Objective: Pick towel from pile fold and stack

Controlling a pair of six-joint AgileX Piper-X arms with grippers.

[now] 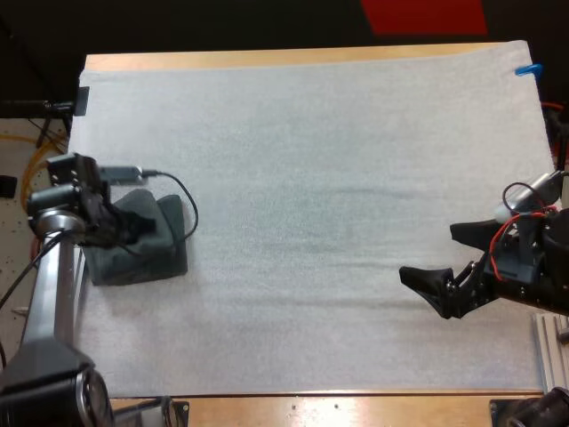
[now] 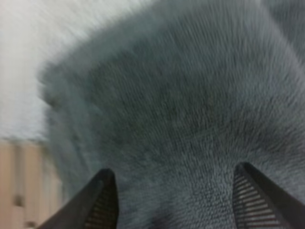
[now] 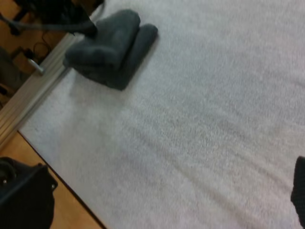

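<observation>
A dark grey-green towel stack [image 1: 142, 253], folded with a rolled top layer, lies at the left edge of the white mat. My left gripper [image 1: 124, 229] is right over it, and in the left wrist view its fingers [image 2: 102, 200] stand wide apart against the towel's pile [image 2: 181, 95], open. The right wrist view takes in the same stack [image 3: 109, 47] from across the mat, with my left arm [image 3: 62, 21] at its far side. My right gripper [image 1: 429, 253] hovers open over bare mat at the right, far from the towel.
The white mat [image 1: 311, 178] covers most of the wooden table. An aluminium rail [image 3: 33, 90] runs along the table edge beside the towel stack. Another rail [image 1: 549, 351] sits at the right edge under my right arm.
</observation>
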